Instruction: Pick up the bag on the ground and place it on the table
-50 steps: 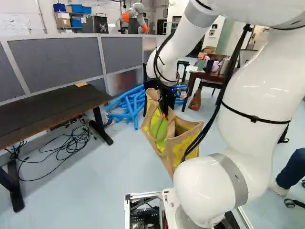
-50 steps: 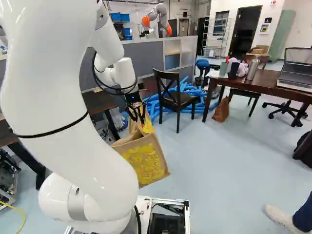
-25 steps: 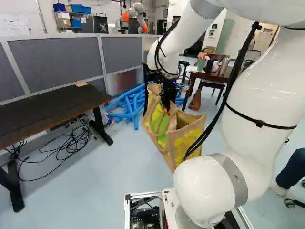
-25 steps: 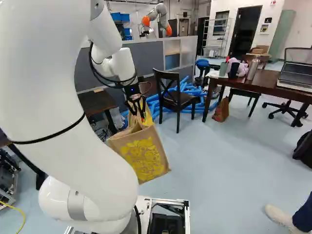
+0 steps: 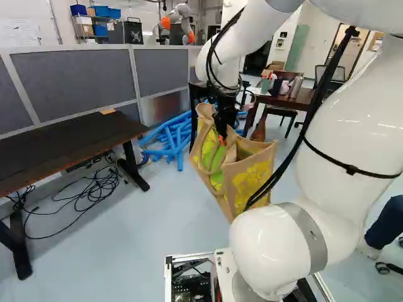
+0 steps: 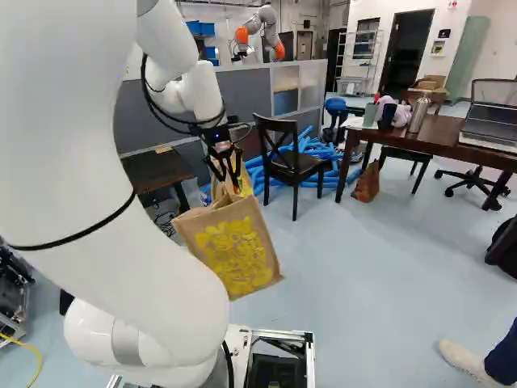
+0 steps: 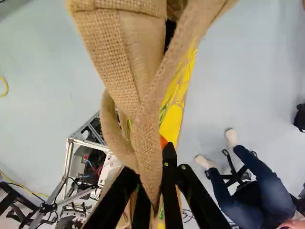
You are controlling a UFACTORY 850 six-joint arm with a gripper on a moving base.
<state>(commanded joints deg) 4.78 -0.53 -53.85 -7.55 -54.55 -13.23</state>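
Strap (image 7: pixel 147 138) of the tilted bag (image 6: pixel 236 250) is pinched by the claw (image 7: pixel 151 172); if swung low, the bag may be snagged on the desk (image 5: pixel 63 148) edge

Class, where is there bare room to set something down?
Most of the dark tabletop beside the tan item; the floor between the black cables and the bag. Crowded: the brown desk with laptop and bottle; around the blue tubes.

1 chair (image 6: pixel 299 165) stands between desk (image 5: pixel 63 146) and table (image 6: pixel 440 136).
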